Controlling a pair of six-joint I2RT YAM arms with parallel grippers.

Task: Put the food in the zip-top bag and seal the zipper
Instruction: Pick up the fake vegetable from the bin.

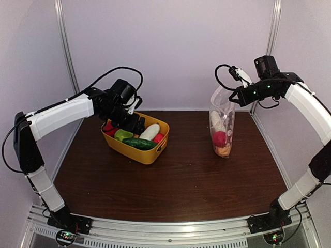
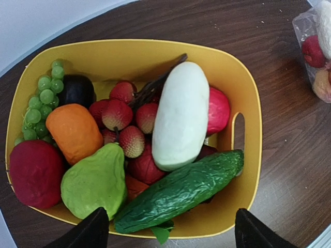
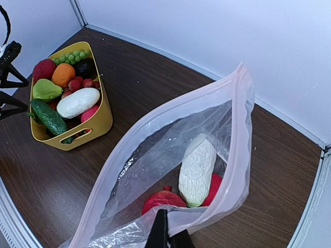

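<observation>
Dark brown table, white-walled booth.

- Yellow tub, far left of the table. It holds one cucumber, one white radish, one green pear, one orange piece, one red apple, one grape bunch, one dark plum, one pink-red piece and at least five lychees. More pieces lie buried and uncounted.
- Zip-top bag, near the far right corner, mouth agape and zipper unsealed. It holds one white cabbage, two red pieces and one tan piece.
- Left gripper: spread wide and empty, above the tub's near rim.
- Right gripper: pinched on one lip of the bag.

Hazards:
- Held by a single lip, the mouth may sag closed or slip free under added weight.
- In the crowded tub, the jaws could catch two pieces at once.
- The long cucumber may snag on the zipper.
</observation>
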